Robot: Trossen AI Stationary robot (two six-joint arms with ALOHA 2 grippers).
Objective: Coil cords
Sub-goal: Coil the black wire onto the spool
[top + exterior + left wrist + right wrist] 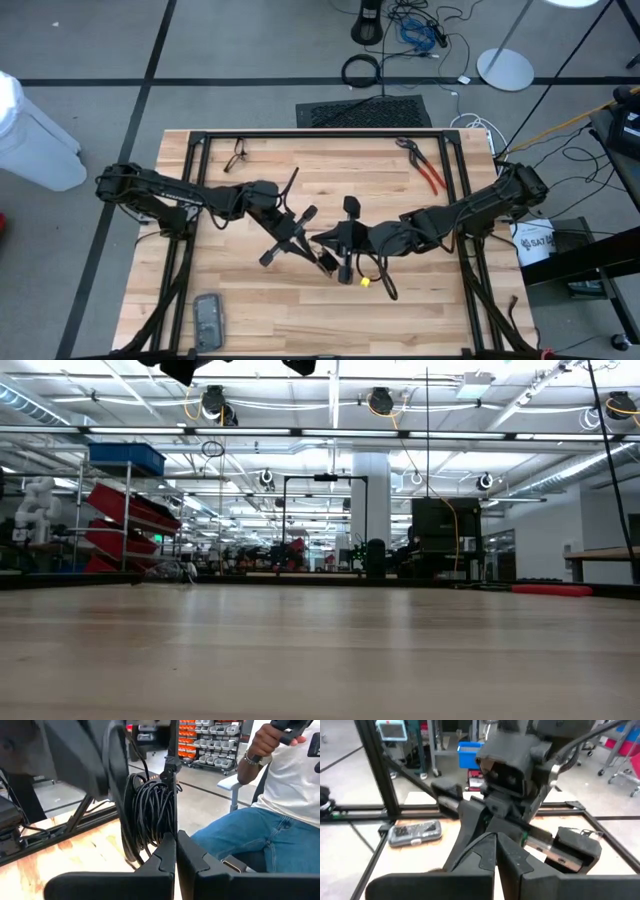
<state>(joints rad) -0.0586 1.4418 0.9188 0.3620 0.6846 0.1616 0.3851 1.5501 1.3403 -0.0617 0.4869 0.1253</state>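
Note:
The black cord is wound into a coil (150,815) that hangs in the air between my two grippers, above the middle of the wooden table (250,300). In the high view a loose loop of it (385,282), with a small yellow end piece (365,282), shows below the right gripper. My left gripper (176,851) is shut at the coil's lower part. My right gripper (496,845) is shut close in front of the left gripper's body, tip to tip with it, with a thin strand (477,840) arcing over its fingertips. My left gripper meets the coil's lowest part (162,837) with its shut fingertips, coming at it nearly level from the table's left. Several strands run down behind one fingertip (160,857), which hides the pinch. The coil stands upright above the fingertips, clear of the table. My right gripper is shut where a single thin strand (477,840) curves up to its fingertips, reaching from the table's right and slanting slightly down. Its own fingers hide the place of contact. The strand is clear of the table.
Red-handled pliers (425,165) lie at the table's far right and a grey handset (208,320) at its near left. A small dark item (238,152) lies at the far left. Black frame rails (320,132) border the table. A seated person (280,820) is beyond the table's edge.

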